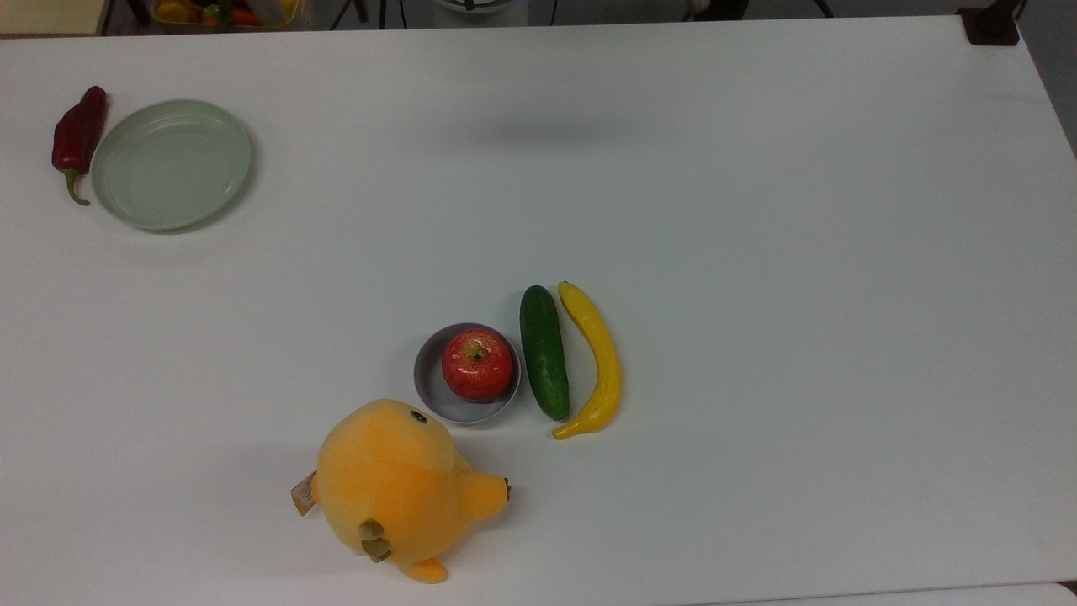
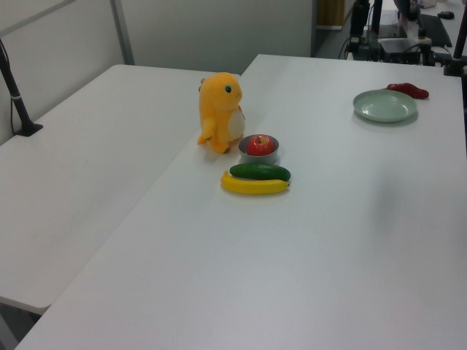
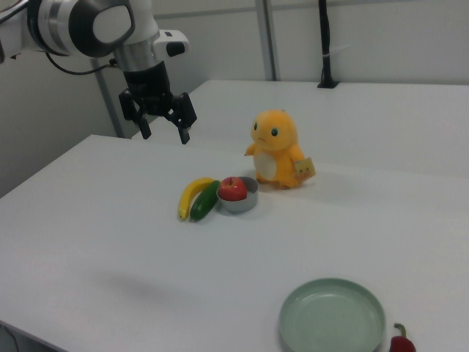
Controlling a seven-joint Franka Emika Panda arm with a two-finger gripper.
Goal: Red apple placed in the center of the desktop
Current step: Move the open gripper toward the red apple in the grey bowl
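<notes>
Red apple (image 1: 477, 364) in bowl (image 1: 437, 389) (cucumber (image 1: 543, 351) beside) — claw (image 3: 164, 131) spread, aloft.

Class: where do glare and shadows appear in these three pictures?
Top view: white glare spots on the glossy red apple, a soft grey shadow patch on the white desktop. Left view: a faint shadow at the left view's right. Right view: a dim shadow patch near the front edge.
</notes>
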